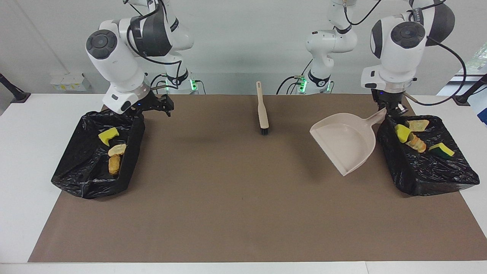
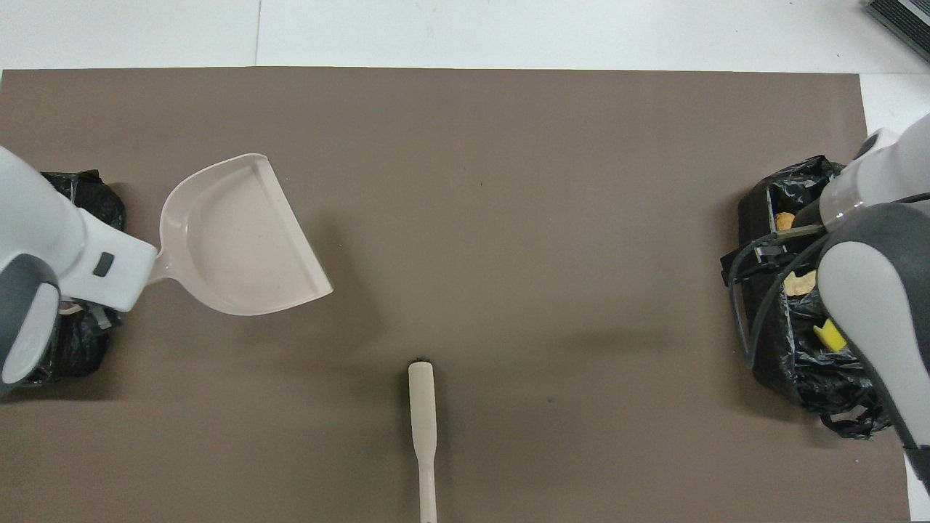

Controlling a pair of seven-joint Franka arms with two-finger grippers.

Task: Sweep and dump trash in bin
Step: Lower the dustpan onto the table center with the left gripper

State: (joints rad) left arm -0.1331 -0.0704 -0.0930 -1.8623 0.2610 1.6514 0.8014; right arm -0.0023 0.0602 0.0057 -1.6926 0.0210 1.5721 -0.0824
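Observation:
A beige dustpan (image 1: 344, 142) (image 2: 240, 240) hangs tilted and empty over the brown mat, beside the black-lined bin (image 1: 430, 175) at the left arm's end. My left gripper (image 1: 389, 110) is shut on its handle. That bin holds several pieces of trash, among them a yellow sponge chunk (image 1: 402, 132) and a bread piece (image 1: 417, 124). The bin (image 1: 87, 167) (image 2: 799, 370) at the right arm's end holds a yellow chunk (image 1: 108, 135) (image 2: 828, 335) and two tan pieces (image 1: 114, 163). My right gripper (image 1: 164, 107) (image 2: 737, 258) hovers open and empty over that bin's edge.
A beige brush (image 1: 262, 110) (image 2: 423, 428) lies on the mat (image 1: 236, 198) near the robots, midway between the arms, bristles pointing away from them. White table (image 1: 26, 152) borders the mat at both ends.

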